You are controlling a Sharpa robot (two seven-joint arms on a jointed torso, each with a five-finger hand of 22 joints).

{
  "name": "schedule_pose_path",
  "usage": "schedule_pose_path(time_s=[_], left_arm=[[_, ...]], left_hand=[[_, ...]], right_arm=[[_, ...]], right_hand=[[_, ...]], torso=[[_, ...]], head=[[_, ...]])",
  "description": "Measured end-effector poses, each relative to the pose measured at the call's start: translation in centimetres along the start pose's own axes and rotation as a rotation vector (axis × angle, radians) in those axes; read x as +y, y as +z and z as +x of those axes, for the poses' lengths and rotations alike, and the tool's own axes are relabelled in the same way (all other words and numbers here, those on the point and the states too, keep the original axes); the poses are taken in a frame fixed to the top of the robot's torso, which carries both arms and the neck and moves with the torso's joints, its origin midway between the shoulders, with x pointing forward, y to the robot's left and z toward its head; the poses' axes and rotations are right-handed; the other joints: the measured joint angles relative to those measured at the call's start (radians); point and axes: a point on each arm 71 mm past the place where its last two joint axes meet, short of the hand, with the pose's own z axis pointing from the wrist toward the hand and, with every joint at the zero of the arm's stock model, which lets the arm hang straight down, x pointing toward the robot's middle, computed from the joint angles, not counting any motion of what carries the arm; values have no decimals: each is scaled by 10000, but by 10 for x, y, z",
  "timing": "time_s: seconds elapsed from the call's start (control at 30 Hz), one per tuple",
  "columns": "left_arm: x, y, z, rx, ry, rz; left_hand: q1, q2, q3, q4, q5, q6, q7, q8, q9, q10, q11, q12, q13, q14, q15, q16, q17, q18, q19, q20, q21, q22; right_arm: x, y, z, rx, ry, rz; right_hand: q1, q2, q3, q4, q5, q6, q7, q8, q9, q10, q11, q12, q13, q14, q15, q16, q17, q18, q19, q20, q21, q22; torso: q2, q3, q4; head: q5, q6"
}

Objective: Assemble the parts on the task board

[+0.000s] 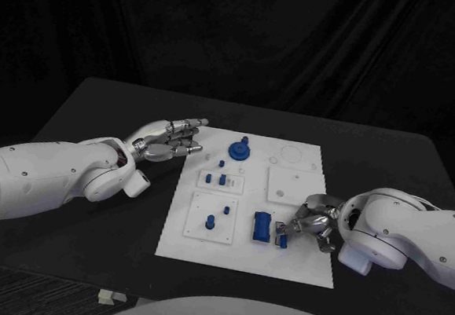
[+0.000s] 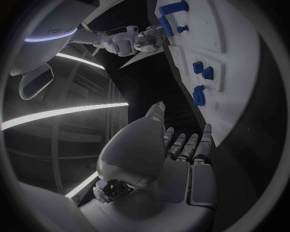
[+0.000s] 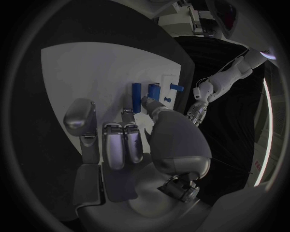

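The white task board (image 1: 281, 264) lies mid-table. On it stand a blue round part (image 1: 240, 153), several small blue pegs (image 1: 219, 179) and a blue cylinder (image 1: 260, 227). My right hand (image 1: 312, 221) is over the board's near right part, fingers curled, and pinches a small blue part (image 1: 283, 237) just right of the cylinder. In the right wrist view the thumb of that hand (image 3: 142, 140) touches the small part (image 3: 155, 91) beside the cylinder (image 3: 137, 92). My left hand (image 1: 170, 140) hovers by the board's far left edge with its fingers (image 2: 181, 145) stretched out and nothing in them.
Two raised white plates (image 1: 212, 219) on the board's left half carry the pegs, and a bare one (image 1: 290, 186) lies at its right. Black table (image 1: 97, 107) surrounds the board. The board's far right corner (image 1: 297, 153) has round recesses.
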Motion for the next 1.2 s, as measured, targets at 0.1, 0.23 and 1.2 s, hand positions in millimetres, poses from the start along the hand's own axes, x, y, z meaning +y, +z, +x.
schedule_pose_path(time_s=[0.1, 0.23, 1.2], left_arm=[[0, 0, 0, 8, -7, -9], [1, 0, 1, 18, -16, -22], [3, -4, 0, 17, -51, -109]], left_hand=[[0, 0, 0, 0, 0, 37, 36, 0, 0, 0, 0, 0, 0, 0, 0, 0, 0, 0, 0, 0, 0, 0], [0, 0, 0, 0, 0, 36, 36, 0, 0, 0, 0, 0, 0, 0, 0, 0, 0, 0, 0, 0, 0, 1], [0, 0, -1, 1, -1, 37, 36, 0, -3, 0, -1, 0, 0, 0, 0, 0, 0, 0, 0, 0, 0, -22]], right_arm=[[0, 0, 0, 47, -32, 29], [0, 0, 1, 88, -59, 59], [-8, -12, 1, -211, -24, -293]], right_hand=[[-98, -51, -181, 99, -419, -36, 36, 37, 9, 0, 0, 0, 0, 0, 0, 0, 0, -1, 0, 0, 0, 2], [-187, -80, -364, 198, -729, -36, 36, 37, 8, 0, 0, 0, 0, 0, 0, 0, 0, 0, 0, 0, 0, 8], [-585, -202, -1413, 918, -2316, -73, 0, 487, 474, 0, 2, 0, 6, 0, 1, 0, 0, 99, -1, 0, -121, 5]], torso=[[3, 0, 0], [3, 0, -1], [4, 2, -4]], head=[[13, 0], [18, 0], [93, 0]])
